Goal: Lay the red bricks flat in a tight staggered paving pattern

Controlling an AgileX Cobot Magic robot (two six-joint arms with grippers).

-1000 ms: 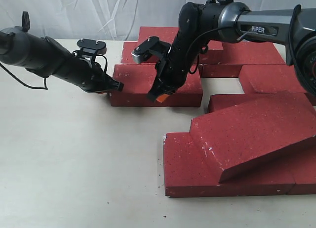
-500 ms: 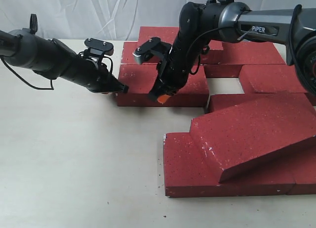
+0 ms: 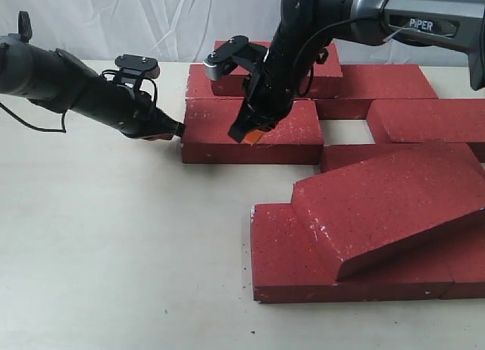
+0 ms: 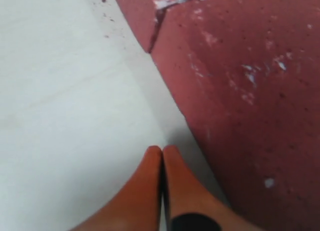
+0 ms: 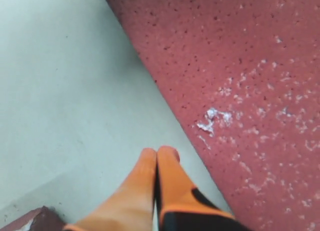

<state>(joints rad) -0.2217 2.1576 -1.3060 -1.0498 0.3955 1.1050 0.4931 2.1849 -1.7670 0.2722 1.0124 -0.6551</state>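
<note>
Several red bricks lie on the pale table (image 3: 114, 244). The front-left brick (image 3: 284, 142) lies flat, its right end against a neighbouring brick (image 3: 356, 157). My left gripper (image 3: 177, 129) is shut and empty, its tip low at that brick's left end; in the left wrist view its gripper (image 4: 161, 148) sits on the table just beside the brick (image 4: 240, 91). My right gripper (image 3: 247, 133) hangs shut and empty over the same brick's top. In the right wrist view, the gripper (image 5: 158, 151) is close to a brick's edge (image 5: 240, 66). One brick (image 3: 386, 202) leans tilted on the front bricks (image 3: 295, 259).
More bricks lie flat in a row at the back (image 3: 379, 81) and at the right (image 3: 424, 119), with a small gap of table between them. White cloth hangs behind the table. Bare table spreads across the left and front.
The front-left brick has slid a little to the right, closing on its neighbour. My left gripper pushed right, then drew back slightly. The right arm has risen and shifted back.
</note>
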